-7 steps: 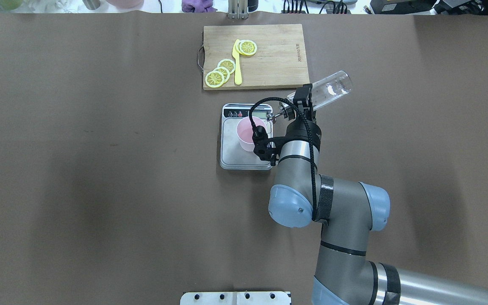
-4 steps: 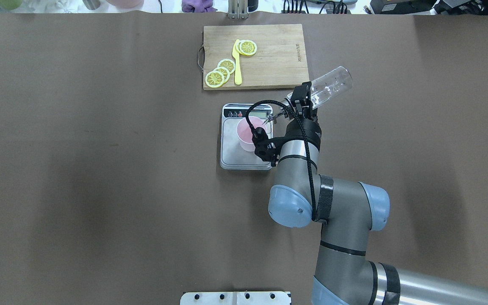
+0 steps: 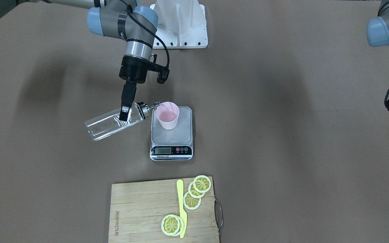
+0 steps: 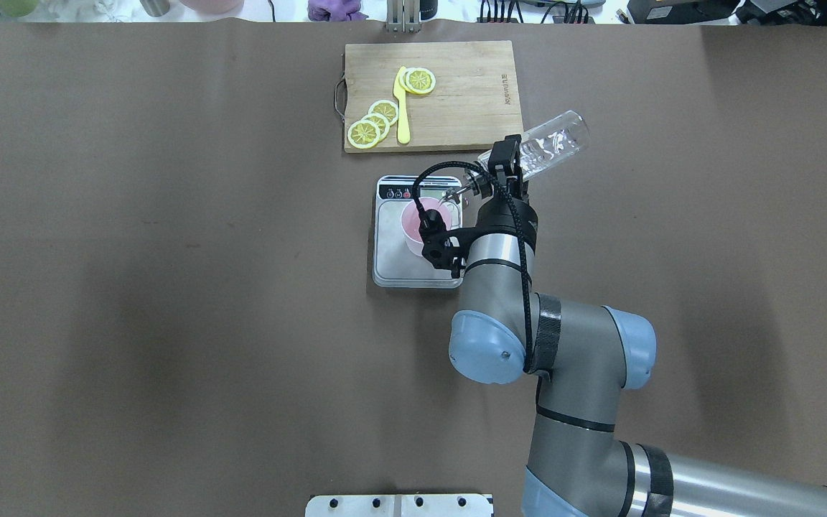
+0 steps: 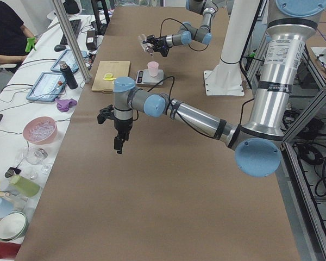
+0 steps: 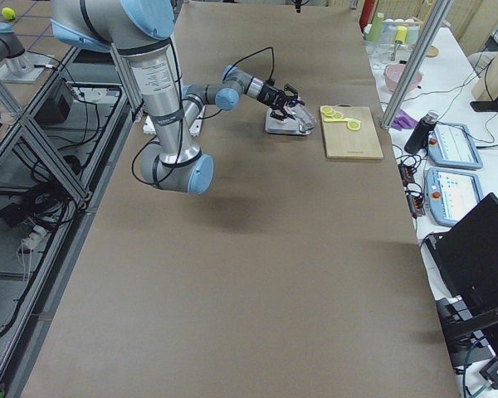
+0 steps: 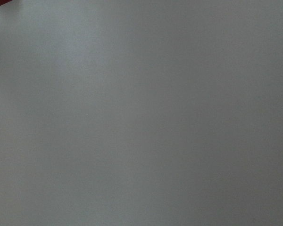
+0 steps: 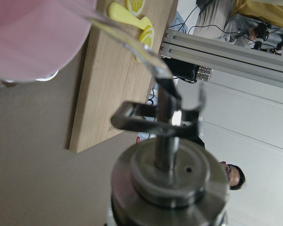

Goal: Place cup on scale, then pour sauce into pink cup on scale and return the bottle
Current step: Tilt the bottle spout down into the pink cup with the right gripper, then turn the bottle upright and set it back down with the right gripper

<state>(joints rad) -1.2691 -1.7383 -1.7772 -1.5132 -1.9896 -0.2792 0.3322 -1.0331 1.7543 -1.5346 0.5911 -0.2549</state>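
Observation:
The pink cup [image 3: 168, 116] stands upright on the steel platform of the scale [image 3: 171, 135]. My right gripper [image 3: 124, 114] is shut on the clear glass bottle [image 3: 113, 123], near its shoulder. The bottle is tilted almost flat, with its silver pourer tip over the cup's rim. In the overhead view the bottle [image 4: 546, 151] points at the cup [image 4: 413, 219], and the wrist partly hides the cup. The right wrist view shows the pourer cap [image 8: 170, 174] and the cup [image 8: 33, 37]. My left gripper [image 5: 118, 145] hangs far away above the table. I cannot tell if it is open.
A wooden cutting board [image 4: 456, 100] with lemon slices [image 4: 374, 122] and a yellow knife [image 4: 402, 108] lies just beyond the scale [image 4: 399, 262]. The robot's white base [image 3: 181, 23] is behind the scale. The left wrist view is blank grey.
My right gripper and the bottle have shifted slightly left and away from the robot. The pourer tip has moved further over the cup. The cup and scale have not moved.

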